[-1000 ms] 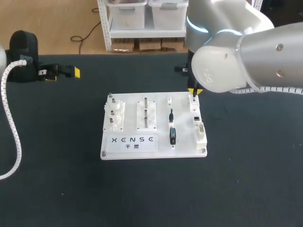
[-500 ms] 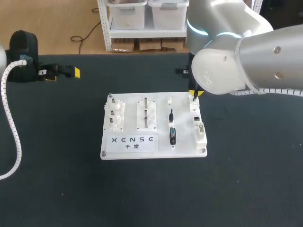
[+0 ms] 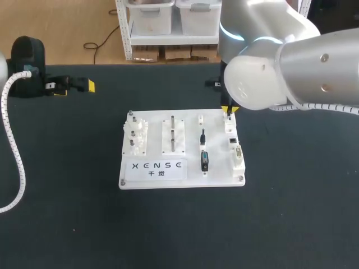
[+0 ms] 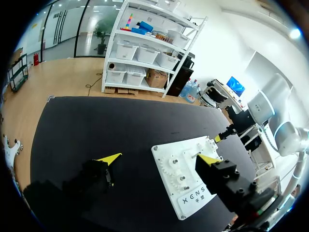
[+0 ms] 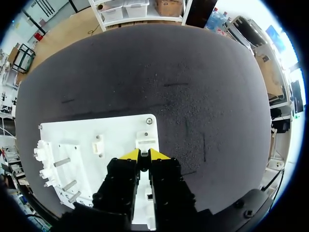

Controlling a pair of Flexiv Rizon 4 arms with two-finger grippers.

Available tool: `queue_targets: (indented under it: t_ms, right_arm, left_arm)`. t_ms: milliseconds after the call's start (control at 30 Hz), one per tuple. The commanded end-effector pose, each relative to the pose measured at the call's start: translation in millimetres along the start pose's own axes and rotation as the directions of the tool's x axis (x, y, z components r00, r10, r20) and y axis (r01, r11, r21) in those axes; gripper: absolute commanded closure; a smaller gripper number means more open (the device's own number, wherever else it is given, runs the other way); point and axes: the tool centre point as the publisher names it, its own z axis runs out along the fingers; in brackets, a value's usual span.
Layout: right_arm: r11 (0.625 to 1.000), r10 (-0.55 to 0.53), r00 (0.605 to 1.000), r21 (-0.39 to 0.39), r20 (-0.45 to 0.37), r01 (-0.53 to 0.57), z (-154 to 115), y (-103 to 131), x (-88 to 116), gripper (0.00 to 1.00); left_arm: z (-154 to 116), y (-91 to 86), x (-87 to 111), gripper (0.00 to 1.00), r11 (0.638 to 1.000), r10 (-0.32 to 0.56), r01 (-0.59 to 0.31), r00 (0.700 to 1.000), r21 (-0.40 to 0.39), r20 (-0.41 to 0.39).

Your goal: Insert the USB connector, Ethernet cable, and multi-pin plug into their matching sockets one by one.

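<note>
Robotics lab: black-matted bench [image 3: 67, 218], white socket practice board [image 3: 217, 168], silver robot arm [image 3: 291, 61].

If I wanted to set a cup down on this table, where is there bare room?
Widest: the table strip on the near side of the white board. Also free: between the board and the coiled cable, and right of the board. Crowded: the board's far right corner, at the right gripper, and the far left by the left gripper.

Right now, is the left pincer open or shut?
Open. The left pincer shows its yellow tips wide apart in its wrist view, nothing held between them.
</note>
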Motion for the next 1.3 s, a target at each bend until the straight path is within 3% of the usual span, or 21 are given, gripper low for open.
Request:
queue_targets:
  t_ms: [33,1300]
  right_arm:
    - [1.000,0.000,1.000,0.000,-0.007,0.000,3,-1,2,1.00]
    - [0.999,0.005,1.000,0.033,-0.031,-0.004,9,-14,10,1.00]
  left_arm:
    - [0,0.0,0.0,0.00,1.000,0.000,0.000,1.000,0.000,0.000]
    - [0,0.0,0.0,0.00,1.000,0.000,0.000,1.000,0.000,0.000]
